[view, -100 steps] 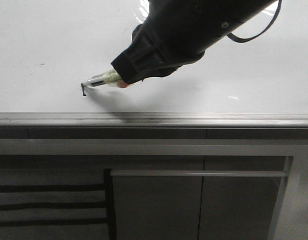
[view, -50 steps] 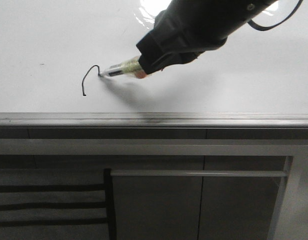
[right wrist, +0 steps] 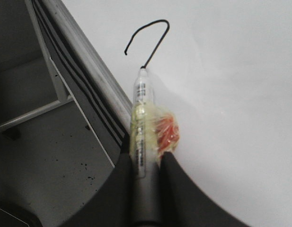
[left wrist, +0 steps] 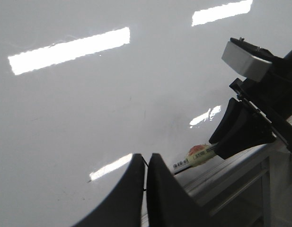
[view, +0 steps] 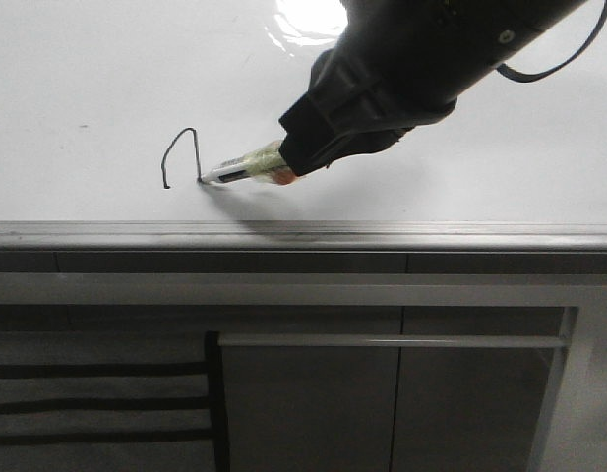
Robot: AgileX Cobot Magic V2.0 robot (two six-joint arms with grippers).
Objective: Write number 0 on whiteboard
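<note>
Black jaws of the right gripper [right wrist: 146, 165] clench a marker pen [view: 242, 169], tip touching the whiteboard [view: 87, 79] near its grey edge strip. The number 0 [view: 182, 155] is an open arch; its bottom stroke remains. The arm slants down from upper right. The left gripper [left wrist: 146, 165] sits closed, empty.

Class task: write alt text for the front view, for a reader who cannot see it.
The right gripper holds a marker pen with its tip on the whiteboard, at the end of an unfinished black loop open at the bottom. A grey edge strip runs below.
</note>
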